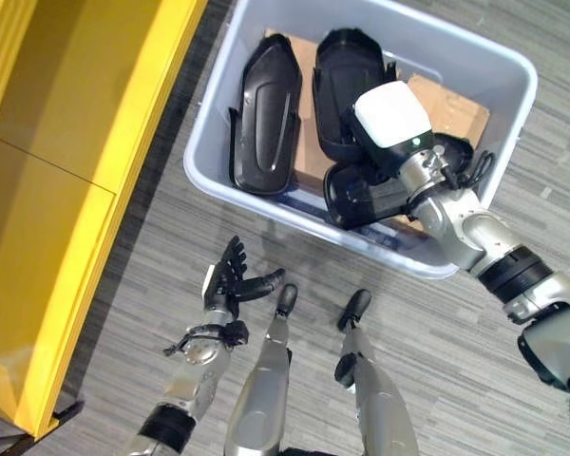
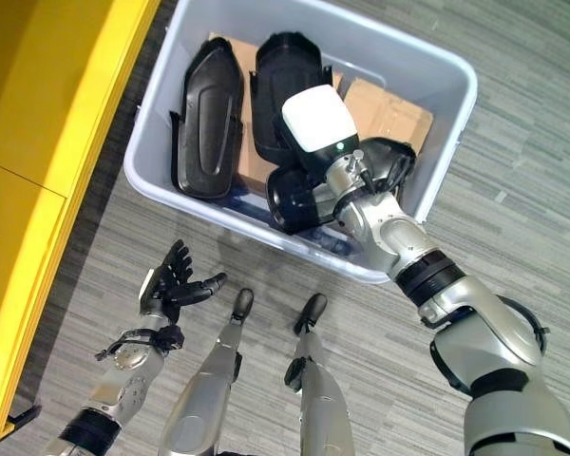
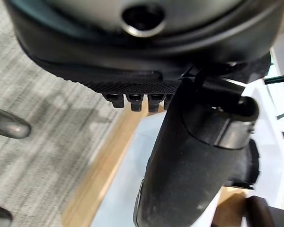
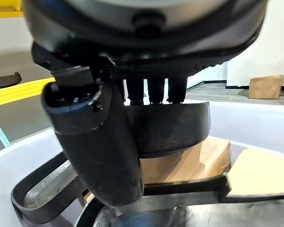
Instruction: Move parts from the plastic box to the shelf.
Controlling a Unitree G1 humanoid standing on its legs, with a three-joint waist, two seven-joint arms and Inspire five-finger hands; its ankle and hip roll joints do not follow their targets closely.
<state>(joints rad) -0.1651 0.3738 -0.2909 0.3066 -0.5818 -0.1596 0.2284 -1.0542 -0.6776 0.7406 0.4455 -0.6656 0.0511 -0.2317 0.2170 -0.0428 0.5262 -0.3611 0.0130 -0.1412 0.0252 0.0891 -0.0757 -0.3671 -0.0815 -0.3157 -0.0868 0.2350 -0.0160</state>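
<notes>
A pale grey plastic box (image 1: 256,204) stands on a cardboard box and holds several black moulded parts. Two long shells (image 1: 266,109) (image 1: 347,81) lie side by side at its left on brown cardboard (image 1: 448,106). My right hand (image 1: 391,119) reaches into the box at the near right. In the right wrist view its thumb (image 4: 99,146) and fingers (image 4: 156,90) pinch the wall of a rounded black part (image 1: 356,195) (image 4: 175,130). My left hand (image 1: 230,280) hovers over the floor in front of the box, fingers spread and holding nothing. Its thumb (image 3: 194,165) shows in the left wrist view.
The yellow shelf (image 1: 66,190) runs along the left side, close to the box's left end. Another black part (image 1: 456,157) lies by the box's right wall. Grey striped carpet (image 1: 475,361) surrounds the box.
</notes>
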